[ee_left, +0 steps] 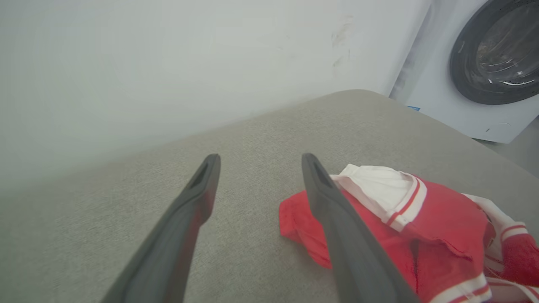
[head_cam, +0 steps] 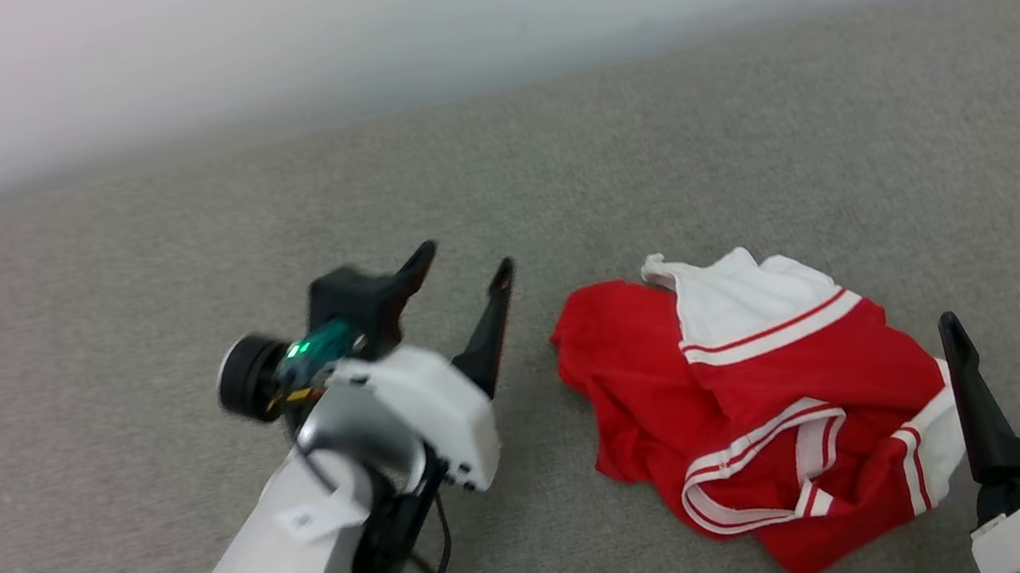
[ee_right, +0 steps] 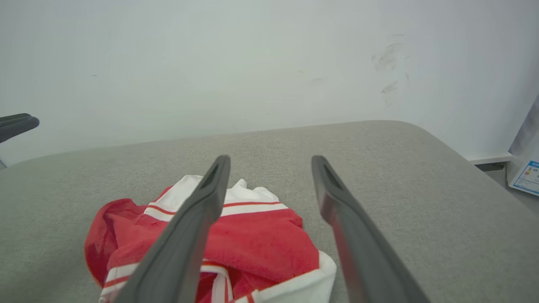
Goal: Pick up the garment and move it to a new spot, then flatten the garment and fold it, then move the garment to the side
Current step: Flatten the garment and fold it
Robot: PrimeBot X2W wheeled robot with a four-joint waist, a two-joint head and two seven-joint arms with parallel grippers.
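The garment (head_cam: pixel 760 401) lies crumpled in a heap on the grey padded surface (head_cam: pixel 120 314), red with white sleeves and red-white striped trim; its print is hidden in the folds. My left gripper (head_cam: pixel 467 268) hovers open just left of the heap, nothing between its fingers. In the left wrist view the garment (ee_left: pixel 438 219) sits to the right of the left gripper (ee_left: pixel 259 159). My right gripper (head_cam: pixel 990 318) stands open at the heap's right edge, empty. In the right wrist view the garment (ee_right: pixel 257 240) lies below and left of the right gripper (ee_right: pixel 271 160).
A pale wall (head_cam: pixel 428 6) runs behind the surface's far edge. A white washing machine (ee_left: pixel 484 71) with a dark round door stands past the surface's right end. Bare grey surface stretches left and beyond the heap.
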